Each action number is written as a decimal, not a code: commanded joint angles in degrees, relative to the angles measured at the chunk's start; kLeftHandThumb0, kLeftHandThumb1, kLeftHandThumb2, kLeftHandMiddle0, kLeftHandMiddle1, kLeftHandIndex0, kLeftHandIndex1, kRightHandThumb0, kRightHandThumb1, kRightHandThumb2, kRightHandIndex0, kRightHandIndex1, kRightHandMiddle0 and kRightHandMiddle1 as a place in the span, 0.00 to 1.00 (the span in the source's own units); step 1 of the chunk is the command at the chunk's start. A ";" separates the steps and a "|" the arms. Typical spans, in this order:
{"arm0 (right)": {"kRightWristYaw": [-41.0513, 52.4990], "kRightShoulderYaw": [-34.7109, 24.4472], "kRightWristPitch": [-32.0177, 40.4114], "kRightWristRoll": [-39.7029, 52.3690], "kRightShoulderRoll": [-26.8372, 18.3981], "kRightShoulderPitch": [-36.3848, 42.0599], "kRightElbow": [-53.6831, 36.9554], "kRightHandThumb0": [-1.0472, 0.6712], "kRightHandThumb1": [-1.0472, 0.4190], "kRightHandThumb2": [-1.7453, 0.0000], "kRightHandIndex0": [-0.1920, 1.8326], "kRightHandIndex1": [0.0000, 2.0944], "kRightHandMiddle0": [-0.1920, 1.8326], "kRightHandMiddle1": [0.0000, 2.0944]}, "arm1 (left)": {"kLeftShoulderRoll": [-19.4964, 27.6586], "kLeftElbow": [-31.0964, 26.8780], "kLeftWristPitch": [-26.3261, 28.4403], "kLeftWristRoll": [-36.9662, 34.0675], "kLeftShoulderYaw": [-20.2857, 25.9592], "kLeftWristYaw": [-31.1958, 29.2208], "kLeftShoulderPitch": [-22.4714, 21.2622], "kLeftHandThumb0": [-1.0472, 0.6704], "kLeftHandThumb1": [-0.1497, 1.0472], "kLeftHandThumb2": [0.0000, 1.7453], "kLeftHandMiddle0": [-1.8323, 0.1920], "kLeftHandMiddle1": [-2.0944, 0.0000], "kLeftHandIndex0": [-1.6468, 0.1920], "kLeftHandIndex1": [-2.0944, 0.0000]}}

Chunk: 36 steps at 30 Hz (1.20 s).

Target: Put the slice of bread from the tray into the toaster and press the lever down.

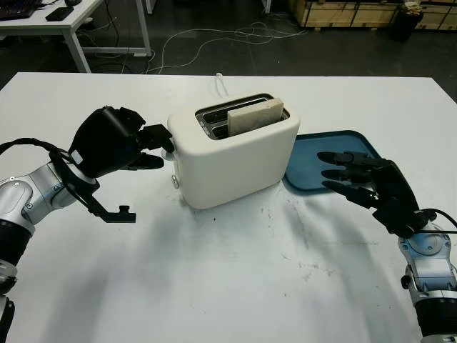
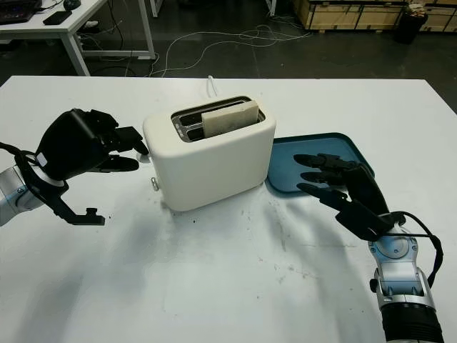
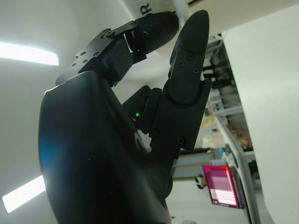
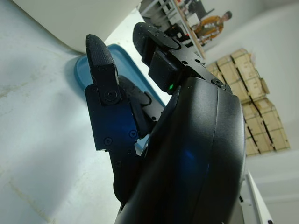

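White plastic toaster (image 1: 232,153), centre frame, holds tan bread slice (image 1: 255,116) | left hand (image 1: 118,143) fingers curled at lever end, empty | right hand (image 1: 364,182) open over blue tray (image 1: 314,153) | next: press lever

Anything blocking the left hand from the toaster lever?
Nothing visible. The left hand is at the lever end of the toaster; the slice of bread is already in a slot.

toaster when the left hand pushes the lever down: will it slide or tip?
Tipping looks unlikely: the toaster is wide and low, standing flat on the table. Sliding seems more likely, since the tabletop looks smooth and the plastic shell probably weighs little. The left robot hand is at the toaster's end; the right robot hand is open over the tray and isn't bracing it.
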 commanded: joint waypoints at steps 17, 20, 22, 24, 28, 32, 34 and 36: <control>0.63 -0.23 -0.38 1.23 -0.75 0.34 -0.33 0.34 0.09 0.99 0.57 0.00 0.49 0.00 | -4.01 1.56 -0.24 -2.55 -1.12 -1.70 1.99 0.31 0.82 0.00 0.36 0.17 0.44 0.61; 0.58 -0.34 -0.38 1.09 -0.89 0.58 -0.67 0.34 0.09 0.98 0.57 0.00 0.49 0.00 | -5.07 2.93 -0.22 -1.95 -1.92 -1.20 2.22 0.30 0.82 0.00 0.36 0.17 0.44 0.61; 0.47 -0.42 0.00 1.06 -0.86 0.77 -1.07 0.34 0.09 0.98 0.57 0.01 0.49 0.00 | -5.84 4.15 -0.51 -1.85 -2.53 -0.85 2.28 0.30 0.82 0.00 0.36 0.17 0.44 0.61; 0.53 -0.47 0.27 1.13 -0.90 0.94 -1.45 0.34 0.09 0.99 0.57 0.01 0.49 0.00 | -6.52 5.03 -0.36 -2.08 -2.98 -1.16 2.45 0.29 0.82 0.00 0.36 0.17 0.44 0.60; 0.77 -0.69 0.02 1.58 -0.95 0.99 -1.06 0.35 0.09 0.99 0.58 0.01 0.49 0.00 | -8.85 7.82 0.57 -2.53 -3.92 -0.52 3.41 0.27 0.83 0.00 0.35 0.17 0.44 0.60; 0.95 -0.84 -0.93 1.91 -1.06 0.51 0.24 0.37 0.09 0.99 0.58 0.01 0.49 0.00 | -11.16 11.33 1.13 -2.61 -5.10 1.75 4.24 0.27 0.81 0.00 0.35 0.17 0.42 0.59; 1.01 -0.71 -1.01 1.82 -1.29 0.31 0.38 0.37 0.09 0.99 0.58 0.01 0.49 0.00 | -12.10 13.11 1.33 -2.88 -5.81 2.44 4.62 0.27 0.81 0.00 0.35 0.17 0.42 0.59; 1.01 -0.57 -0.82 1.65 -1.46 0.13 0.27 0.36 0.09 0.99 0.58 0.01 0.49 0.00 | -12.94 14.79 1.53 -2.72 -6.67 3.86 5.00 0.27 0.81 0.00 0.35 0.17 0.42 0.59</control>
